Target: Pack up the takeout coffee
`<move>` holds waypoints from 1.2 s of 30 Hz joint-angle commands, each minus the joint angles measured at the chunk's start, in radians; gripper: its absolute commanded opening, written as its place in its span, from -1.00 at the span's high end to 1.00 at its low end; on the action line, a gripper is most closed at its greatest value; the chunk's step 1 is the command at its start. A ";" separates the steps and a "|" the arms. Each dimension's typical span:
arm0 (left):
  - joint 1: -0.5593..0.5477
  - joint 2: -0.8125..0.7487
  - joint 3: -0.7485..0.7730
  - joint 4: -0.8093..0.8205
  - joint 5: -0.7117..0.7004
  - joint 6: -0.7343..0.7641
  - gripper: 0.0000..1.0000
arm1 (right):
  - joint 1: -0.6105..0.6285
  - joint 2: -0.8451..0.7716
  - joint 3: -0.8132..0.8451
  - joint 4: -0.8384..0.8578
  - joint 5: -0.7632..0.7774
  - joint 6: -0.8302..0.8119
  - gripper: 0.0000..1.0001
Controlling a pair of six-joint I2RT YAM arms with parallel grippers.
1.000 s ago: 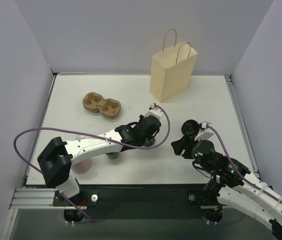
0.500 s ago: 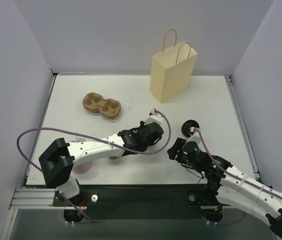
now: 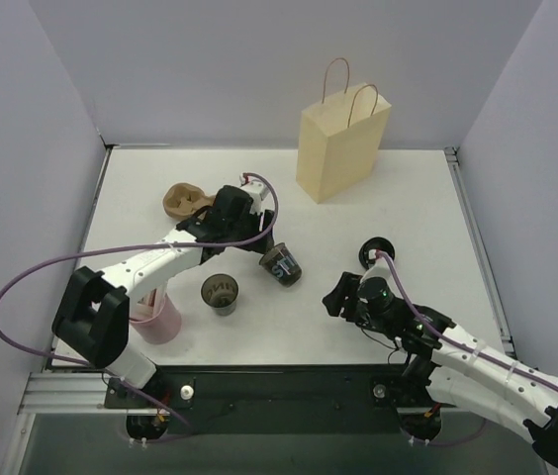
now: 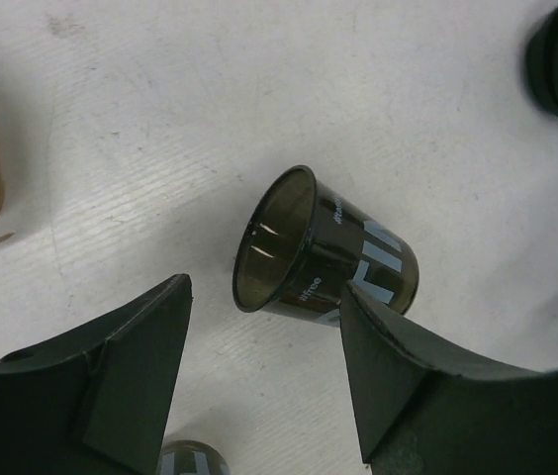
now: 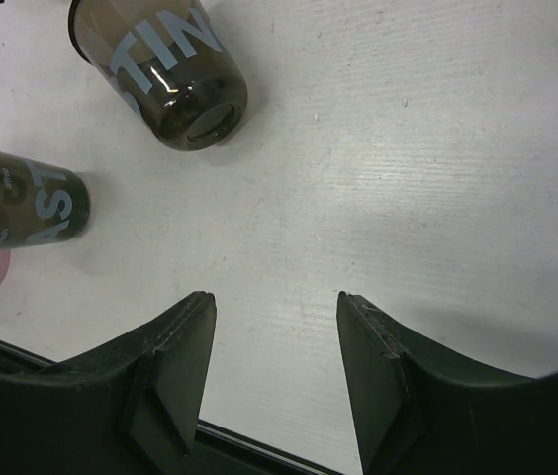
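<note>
Top view: packing looks unstarted, since the coffee (image 3: 376,252), a black lidded paper cup, stands right of the worktop's (image 3: 418,198) centre, well apart from the tan paper bag (image 3: 343,139) at the far edge. Left wrist: the left hand (image 4: 264,292) is spread wide and empty over a tipped, glossy, smoky cup (image 4: 324,259). Right wrist: the right hand (image 5: 274,297) is parted and empty above the matte white surface.

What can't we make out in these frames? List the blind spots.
- Pulp tray: top view, left arm covers one well; left wrist view, only a sliver at the left edge.
- Pink cup: top view, left arm hides part of its top; contents only partly seen.
- Takeout coffee: top view, right arm hides part of it; left wrist view, cut off by the corner.
- Paper bag: inside not visible.
</note>
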 commanded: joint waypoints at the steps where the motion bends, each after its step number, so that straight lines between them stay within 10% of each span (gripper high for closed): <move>1: 0.046 0.055 0.050 0.080 0.296 0.081 -0.42 | -0.008 0.001 0.042 0.024 -0.014 -0.027 -0.06; 10: 0.067 0.219 0.081 0.080 0.397 0.104 -0.32 | -0.009 -0.033 0.060 -0.002 -0.002 -0.050 -0.07; 16: 0.040 0.196 0.092 0.079 0.362 0.078 0.89 | -0.009 -0.044 0.077 -0.037 0.007 -0.071 -0.06; 19: -0.047 0.124 0.147 0.004 0.154 0.116 1.00 | -0.009 -0.077 0.075 -0.043 0.018 -0.074 -0.06; 25: -0.115 0.092 0.250 -0.148 -0.217 0.084 1.00 | -0.009 -0.107 0.089 -0.057 0.039 -0.108 -0.06; 29: -0.037 0.086 0.217 -0.110 -0.284 0.017 0.14 | -0.011 -0.075 0.111 -0.074 0.044 -0.114 -0.07; 36: 0.018 0.119 0.283 -0.009 -0.314 0.169 -0.24 | -0.009 -0.055 0.123 -0.065 0.049 -0.119 -0.06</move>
